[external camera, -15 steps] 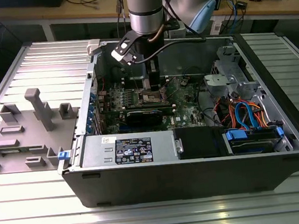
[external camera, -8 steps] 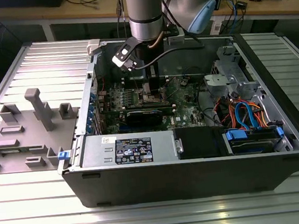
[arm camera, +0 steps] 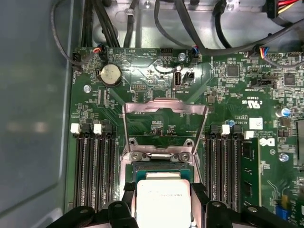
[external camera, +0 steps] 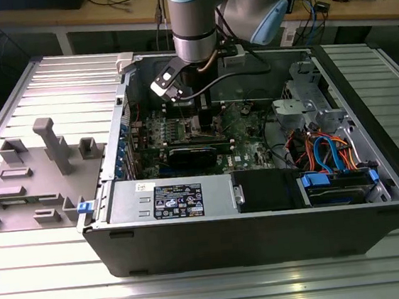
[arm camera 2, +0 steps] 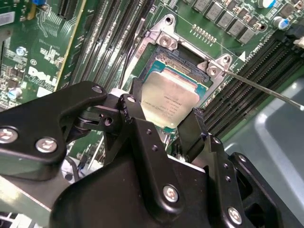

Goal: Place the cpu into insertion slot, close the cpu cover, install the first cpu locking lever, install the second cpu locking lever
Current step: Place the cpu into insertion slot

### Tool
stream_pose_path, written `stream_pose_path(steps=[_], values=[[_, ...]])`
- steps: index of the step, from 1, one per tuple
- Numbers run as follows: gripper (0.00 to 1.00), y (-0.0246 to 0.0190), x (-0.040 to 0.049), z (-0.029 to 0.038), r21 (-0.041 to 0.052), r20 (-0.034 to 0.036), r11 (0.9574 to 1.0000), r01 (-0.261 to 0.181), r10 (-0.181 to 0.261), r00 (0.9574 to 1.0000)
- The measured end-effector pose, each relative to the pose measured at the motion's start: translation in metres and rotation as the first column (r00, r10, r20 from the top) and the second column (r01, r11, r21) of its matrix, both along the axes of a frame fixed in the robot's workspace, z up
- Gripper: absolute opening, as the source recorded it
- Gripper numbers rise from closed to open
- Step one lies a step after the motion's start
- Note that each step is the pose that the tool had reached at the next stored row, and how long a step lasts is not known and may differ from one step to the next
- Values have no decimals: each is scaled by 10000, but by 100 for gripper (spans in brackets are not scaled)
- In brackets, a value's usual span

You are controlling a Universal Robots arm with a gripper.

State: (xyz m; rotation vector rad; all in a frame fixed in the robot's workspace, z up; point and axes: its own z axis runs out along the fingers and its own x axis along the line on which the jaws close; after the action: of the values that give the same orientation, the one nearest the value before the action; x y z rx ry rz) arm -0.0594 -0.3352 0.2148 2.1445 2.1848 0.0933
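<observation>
a: exterior view. what is the arm doing?
b: the arm is reaching down into the open computer case (external camera: 266, 239), and the gripper (external camera: 202, 117) is hanging low over the green board (external camera: 243, 127). by judgement, the insertion slot is lying right beneath it.

a: second wrist view. what is the tool holding?
b: the two black fingers (arm camera 2: 137, 107) are pressing on opposite edges of the cpu (arm camera 2: 172, 97), so the gripper (arm camera 2: 165, 108) is clamping the chip, silver top facing up. the cpu is lying squarely over the insertion slot (arm camera 2: 176, 58), whose dark strip and silver rim are showing past the chip's far edge. a thin lever rod (arm camera 2: 266, 90) is reaching out from one corner of the slot.

a: is the chip seated?
b: i cannot tell whether it is resting in the slot or hovering just above it.

a: first wrist view. which relation is mattering most?
b: the cpu (arm camera: 164, 202) is lying between the fingers (arm camera: 129, 191) and straight over the insertion slot (arm camera: 161, 167), its edges running parallel to the slot's rim. no sideways offset is showing. the cpu cover (arm camera: 166, 107) is standing open on the side of the slot away from the gripper (arm camera: 163, 190), its window showing bare board behind. the long memory slots (arm camera: 92, 166) are flanking the slot on both sides.
</observation>
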Motion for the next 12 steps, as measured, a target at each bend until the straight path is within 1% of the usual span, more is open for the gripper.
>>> stream_pose_path(steps=[2,5,9,12], values=[[54,2,0,-42,-9,0,10000,24,-24,10000],[54,3,0,-78,-22,1,10000,51,-51,10000],[54,10,-1,-110,-32,0,9999,159,-159,9999],[54,17,0,-122,-32,0,9998,199,-199,9998]])
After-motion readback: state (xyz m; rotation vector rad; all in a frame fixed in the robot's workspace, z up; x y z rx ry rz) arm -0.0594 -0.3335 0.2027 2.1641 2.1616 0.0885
